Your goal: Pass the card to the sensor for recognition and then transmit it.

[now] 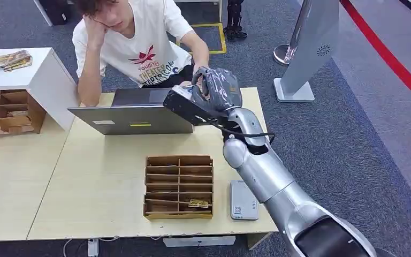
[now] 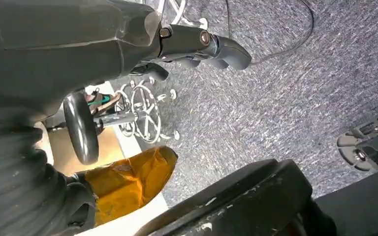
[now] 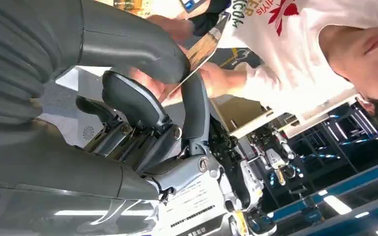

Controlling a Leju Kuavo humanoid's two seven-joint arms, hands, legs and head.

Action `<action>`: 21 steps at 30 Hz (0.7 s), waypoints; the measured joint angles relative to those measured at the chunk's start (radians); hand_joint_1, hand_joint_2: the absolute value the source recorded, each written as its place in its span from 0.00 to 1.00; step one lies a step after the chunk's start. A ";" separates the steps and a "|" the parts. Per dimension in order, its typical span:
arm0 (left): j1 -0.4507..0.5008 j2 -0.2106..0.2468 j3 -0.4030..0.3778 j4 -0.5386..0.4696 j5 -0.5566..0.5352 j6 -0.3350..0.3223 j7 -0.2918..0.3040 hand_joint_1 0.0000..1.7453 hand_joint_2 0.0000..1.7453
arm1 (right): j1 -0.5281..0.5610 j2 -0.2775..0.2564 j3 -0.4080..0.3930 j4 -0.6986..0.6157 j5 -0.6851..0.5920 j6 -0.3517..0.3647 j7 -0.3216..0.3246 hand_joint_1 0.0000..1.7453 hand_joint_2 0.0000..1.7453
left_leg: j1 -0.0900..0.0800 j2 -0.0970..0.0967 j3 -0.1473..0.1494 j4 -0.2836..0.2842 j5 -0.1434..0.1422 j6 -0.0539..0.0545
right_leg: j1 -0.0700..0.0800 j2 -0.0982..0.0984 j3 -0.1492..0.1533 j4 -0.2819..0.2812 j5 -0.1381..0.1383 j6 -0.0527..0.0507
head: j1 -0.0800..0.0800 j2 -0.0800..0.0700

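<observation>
My right hand [image 1: 219, 88] is raised over the far edge of the table [image 1: 101, 193], in front of a seated person. It pinches a thin tan card [image 3: 204, 46] between the thumb [image 3: 142, 44] and a finger [image 3: 194, 108]. The person's hand [image 1: 199, 72] reaches to my hand, and in the right wrist view their fingers [image 3: 216, 78] touch the card's far end. In the head view the card [image 1: 181, 92] shows as a small pale edge. The grey-white sensor [image 1: 243, 199] lies flat near the table's front edge. My left hand [image 2: 197, 42] hangs above the carpet, holding nothing.
A wooden slotted card box [image 1: 179, 186] with a card in it [image 1: 198, 203] stands left of the sensor. A grey laptop [image 1: 134, 115] sits between the box and the person. A white cabinet [image 1: 32, 75] stands at the left, a kiosk stand [image 1: 310, 48] at the right.
</observation>
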 joint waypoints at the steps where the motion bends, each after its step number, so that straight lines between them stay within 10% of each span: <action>1: 0.000 0.000 0.000 0.000 0.000 0.000 0.000 0.00 1.00 | 0.000 0.000 0.000 0.000 0.000 0.000 0.000 1.00 1.00 | 0.000 0.000 0.000 0.000 0.000 0.000 | 0.000 0.000 0.000 0.000 0.000 0.000 | 0.000 0.000; 12: 0.000 0.000 0.000 0.000 0.003 -0.003 0.000 0.00 1.00 | -0.001 0.003 0.000 0.016 0.003 0.000 0.001 0.97 1.00 | 0.000 0.000 0.000 0.000 0.000 0.000 | 0.000 0.000 0.000 0.000 0.000 0.000 | 0.000 0.000; 14: 0.000 0.000 0.000 0.000 0.003 -0.003 0.000 0.00 1.00 | -0.003 0.004 0.000 0.019 0.004 0.001 0.003 0.00 1.00 | 0.000 0.000 0.000 0.000 0.000 0.000 | 0.000 0.000 0.000 0.000 0.000 0.000 | 0.000 0.000; 18: 0.000 0.000 0.000 0.000 0.005 -0.003 0.000 0.00 1.00 | -0.005 0.005 0.000 0.031 0.013 0.001 0.009 0.00 1.00 | 0.000 0.000 0.000 0.000 0.000 0.000 | 0.000 0.000 0.000 0.000 0.000 0.000 | 0.000 0.000; 19: 0.000 0.000 0.000 0.000 0.005 -0.003 0.000 0.00 1.00 | -0.006 0.006 0.000 0.035 0.014 0.001 0.010 0.00 0.00 | 0.000 0.000 0.000 0.000 0.000 0.000 | 0.000 0.000 0.000 0.000 0.000 0.000 | 0.000 0.000; 21: 0.000 0.000 0.000 0.000 0.006 -0.003 0.000 0.00 1.00 | -0.008 0.008 0.000 0.043 0.016 0.001 0.011 0.00 0.00 | 0.000 0.000 0.000 0.000 0.000 0.000 | 0.000 0.000 0.000 0.000 0.000 0.000 | 0.000 0.000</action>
